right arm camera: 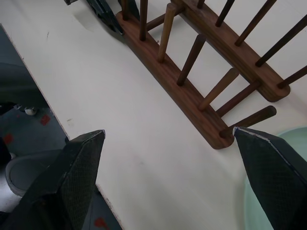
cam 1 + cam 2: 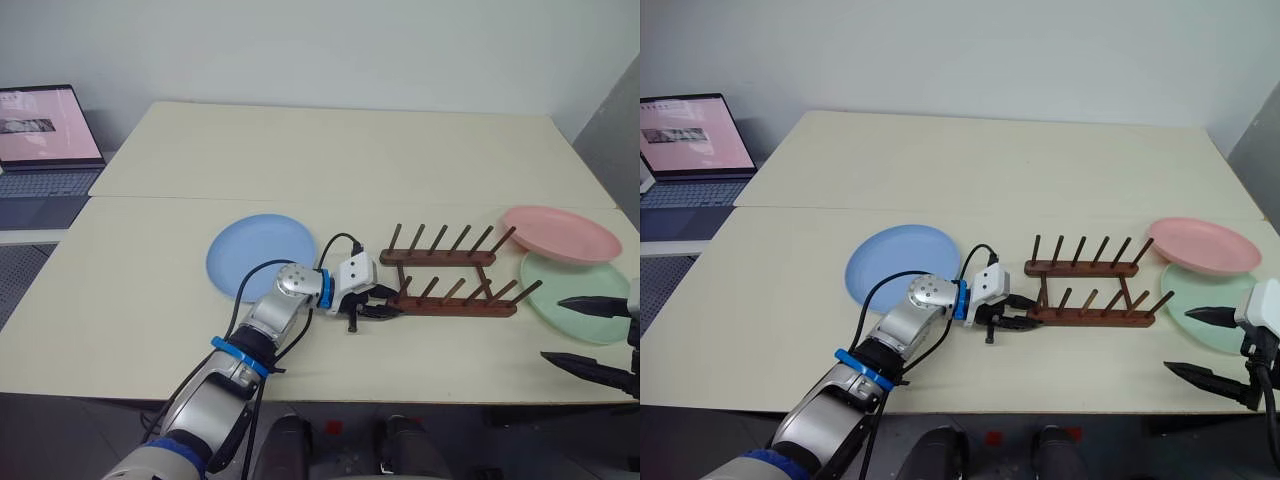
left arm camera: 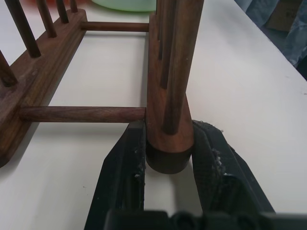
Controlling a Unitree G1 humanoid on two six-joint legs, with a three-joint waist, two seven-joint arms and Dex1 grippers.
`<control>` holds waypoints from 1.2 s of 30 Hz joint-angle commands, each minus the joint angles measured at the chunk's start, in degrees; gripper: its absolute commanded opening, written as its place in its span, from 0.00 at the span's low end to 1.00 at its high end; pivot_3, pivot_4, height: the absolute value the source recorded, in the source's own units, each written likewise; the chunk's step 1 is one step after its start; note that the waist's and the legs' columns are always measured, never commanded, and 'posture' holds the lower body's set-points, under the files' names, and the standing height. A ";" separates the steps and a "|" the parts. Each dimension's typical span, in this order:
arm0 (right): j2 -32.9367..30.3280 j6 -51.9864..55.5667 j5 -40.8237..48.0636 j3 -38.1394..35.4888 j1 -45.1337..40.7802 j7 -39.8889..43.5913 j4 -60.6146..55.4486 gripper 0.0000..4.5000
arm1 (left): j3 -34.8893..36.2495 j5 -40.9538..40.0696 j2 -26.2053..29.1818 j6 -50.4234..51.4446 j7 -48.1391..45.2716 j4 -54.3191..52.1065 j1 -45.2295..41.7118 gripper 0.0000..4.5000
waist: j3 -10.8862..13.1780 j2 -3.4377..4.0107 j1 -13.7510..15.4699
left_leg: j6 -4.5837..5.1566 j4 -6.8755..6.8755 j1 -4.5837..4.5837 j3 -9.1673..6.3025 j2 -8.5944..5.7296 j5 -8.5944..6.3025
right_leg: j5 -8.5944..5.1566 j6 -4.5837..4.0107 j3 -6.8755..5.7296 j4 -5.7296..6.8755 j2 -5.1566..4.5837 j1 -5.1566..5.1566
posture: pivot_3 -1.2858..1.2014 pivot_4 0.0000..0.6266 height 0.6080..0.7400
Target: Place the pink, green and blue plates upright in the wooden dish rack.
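The wooden dish rack [image 2: 450, 280] lies on the table, right of centre, with no plates in it. My left gripper [image 2: 385, 308] is shut on the left end of its near base bar; in the left wrist view the two black fingers [image 3: 120, 163] press both sides of that bar [image 3: 168, 143]. The blue plate [image 2: 258, 255] lies flat to the left of the rack, behind my left wrist. At the rack's right end the pink plate [image 2: 560, 233] lies flat, and the green plate [image 2: 570, 290] lies just in front of it. My right gripper [image 2: 553, 330] hangs open and holds nothing, over the table's near edge beside the green plate.
A laptop [image 2: 45, 140] with a lit pink screen stands on a lower surface at the far left. The cream table [image 2: 330, 150] has a seam running across it behind the plates. Its near edge passes just below my right gripper.
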 commanded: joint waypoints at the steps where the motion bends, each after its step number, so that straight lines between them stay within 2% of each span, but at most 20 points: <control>1: 0.16 -0.36 0.36 -1.74 0.28 -0.59 -1.81 1.00 | 0.62 0.67 -1.29 -3.27 -0.66 2.36 -2.44 0.23 | 0.00 0.00 0.00 | 0.00 0.00 -0.03 0.00 0.00 0.00 | 0.00 0.00 0.00 -0.02 0.00 -0.01 | 0.52 0.24 1.00; 2: 0.15 -0.39 0.30 -1.56 0.25 -0.76 -1.79 1.00 | 0.98 0.12 -1.62 -3.21 -1.38 3.13 -2.98 0.23 | 0.00 0.00 0.00 | 0.00 0.01 -0.03 0.01 -0.01 0.00 | 0.01 0.02 0.00 -0.02 -0.01 -0.01 | 0.52 0.24 1.00; 4: 0.17 -0.45 0.21 -1.37 0.31 -0.95 -1.73 1.00 | 1.46 0.06 -1.90 -4.12 -1.78 4.42 -3.89 0.40 | 0.01 -0.01 0.00 | 0.00 0.01 -0.05 0.00 -0.01 0.00 | 0.02 0.03 -0.02 -0.03 -0.01 -0.01 | 0.52 0.24 1.00; 11: 0.08 -0.89 0.12 -0.16 0.00 -1.74 -1.44 1.00 | 3.51 -0.78 0.20 -4.46 -3.71 3.53 -3.58 0.86 | 0.01 -0.01 -0.15 | 0.00 0.00 -0.11 -0.07 0.02 0.00 | 0.04 0.06 -0.09 -0.02 0.00 -0.06 | 0.52 0.24 1.00; 15: -0.09 -1.26 -0.20 0.35 -0.08 -1.92 -1.24 1.00 | 5.45 -1.81 4.07 -1.33 -4.36 -2.35 -1.51 0.86 | 0.00 0.01 -0.33 | 0.00 -0.01 -0.10 -0.08 0.05 0.00 | 0.04 0.07 -0.10 0.00 0.02 -0.07 | 0.52 0.24 1.00; 17: -0.20 -1.83 -1.14 1.24 -0.17 -2.62 -0.88 1.00 | 7.00 -2.81 7.79 0.21 -5.42 -7.04 0.45 0.86 | 0.00 0.00 -0.38 | 0.00 -0.01 -0.10 -0.09 0.06 0.00 | 0.04 0.07 -0.10 0.01 0.02 -0.07 | 0.52 0.24 1.00; 20: -0.43 -3.61 -4.45 4.15 -0.82 -5.25 0.25 1.00 | 8.97 -5.34 13.66 4.50 -7.62 -15.29 4.44 0.73 | -0.01 0.01 -0.68 | 0.00 -0.02 -0.09 -0.07 0.09 0.00 | 0.04 0.07 -0.09 0.01 0.01 -0.08 | 0.52 0.24 1.00; 22: -0.99 -5.13 -6.85 6.75 -1.25 -6.40 1.37 1.00 | 8.44 -6.66 16.87 8.09 -9.34 -22.06 7.80 0.60 | -0.01 0.02 -0.76 | 0.00 -0.03 -0.09 -0.06 0.10 0.00 | 0.04 0.07 -0.10 0.02 0.01 -0.08 | 0.52 0.24 1.00; 25: -1.35 -6.68 -8.34 10.88 -2.97 -7.26 2.32 0.87 | 6.10 -8.19 19.74 13.28 -10.56 -32.24 12.82 0.39 | -0.02 0.04 -0.69 | 0.00 -0.01 -0.09 -0.01 0.10 0.00 | 0.02 0.02 -0.06 0.01 -0.06 -0.08 | 0.52 0.24 1.00; 28: -2.15 -8.68 -11.23 16.76 -5.52 -8.53 3.67 0.62 | 3.31 -6.45 17.98 15.65 -6.83 -37.27 15.80 0.18 | -0.03 0.04 -0.25 | 0.00 0.03 -0.09 0.00 0.09 0.00 | -0.04 -0.07 -0.04 0.02 -0.11 -0.05 | 0.52 0.24 1.00; 31: -2.80 -11.48 -15.08 22.64 -8.16 -10.00 6.40 0.38 | 0.77 -3.65 14.26 16.16 -2.25 -36.30 15.71 0.00 | -0.02 0.02 0.03 | 0.02 0.14 -0.09 0.01 0.01 0.02 | -0.06 -0.11 -0.04 0.03 -0.10 -0.01 | 0.52 0.24 1.00; 35: -2.04 -14.02 -18.62 30.08 -12.74 -11.84 11.07 0.03 | -3.80 3.60 9.80 13.31 4.39 -30.87 14.34 0.00 | -0.04 0.04 -0.01 | 0.04 0.15 -0.06 0.01 0.01 0.03 | -0.05 -0.12 -0.01 0.08 -0.05 -0.01 | 0.52 0.24 1.00; 36: -1.63 -14.45 -19.56 31.91 -14.20 -12.54 12.43 0.01 | -4.24 4.94 8.34 12.86 6.45 -29.00 13.80 0.00 | -0.03 0.03 -0.01 | 0.04 0.14 -0.05 0.01 0.01 0.03 | -0.05 -0.11 0.00 0.07 -0.04 -0.01 | 0.52 0.24 1.00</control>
